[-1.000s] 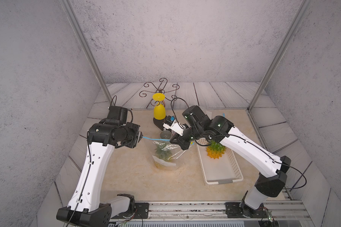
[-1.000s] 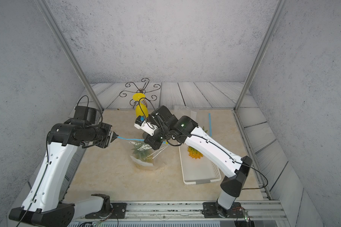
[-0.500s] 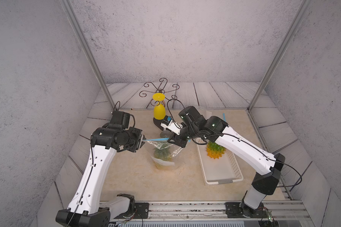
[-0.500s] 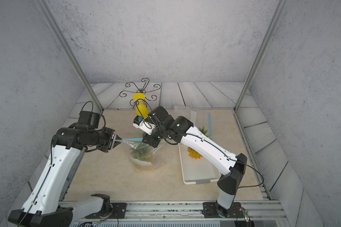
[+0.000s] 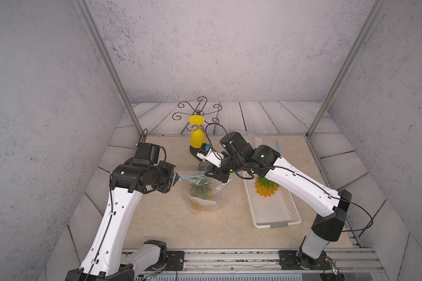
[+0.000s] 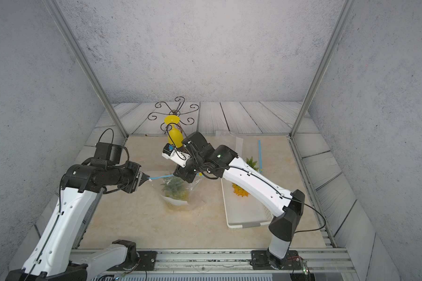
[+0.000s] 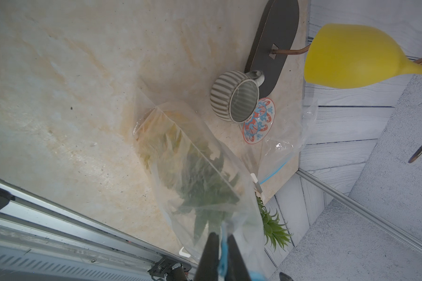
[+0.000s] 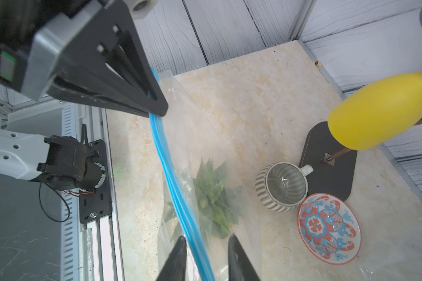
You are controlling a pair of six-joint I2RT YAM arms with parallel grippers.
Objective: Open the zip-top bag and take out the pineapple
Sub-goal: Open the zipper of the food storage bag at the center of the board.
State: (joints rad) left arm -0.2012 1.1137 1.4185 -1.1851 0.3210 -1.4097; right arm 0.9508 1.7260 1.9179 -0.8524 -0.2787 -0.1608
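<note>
A clear zip-top bag [image 5: 206, 197] [image 6: 180, 197] stands on the beige table with a pineapple [image 5: 200, 191] [image 6: 174, 189] inside, green leaves up. My left gripper [image 5: 177, 178] [image 7: 222, 237] is shut on the left end of the bag's blue zip strip [image 8: 171, 180] and holds it up. In the right wrist view this left gripper [image 8: 156, 107] pinches the strip. My right gripper [image 5: 208, 174] [image 8: 206, 239] is open and straddles the same strip near its other end. One fingertip [image 8: 180, 243] lies on each side without pinching it.
A white tray [image 5: 271, 214] to the right holds a second pineapple [image 5: 266, 187]. Behind the bag are a striped cup [image 8: 282, 187], a patterned saucer [image 8: 329, 228] and a yellow goblet [image 5: 196, 137] on a dark-based wire stand. Another clear bag [image 5: 253, 140] lies at the back.
My right gripper has gone from shut to open and slid left along the zip strip. My left gripper has moved slightly down, still pinching the strip's end.
</note>
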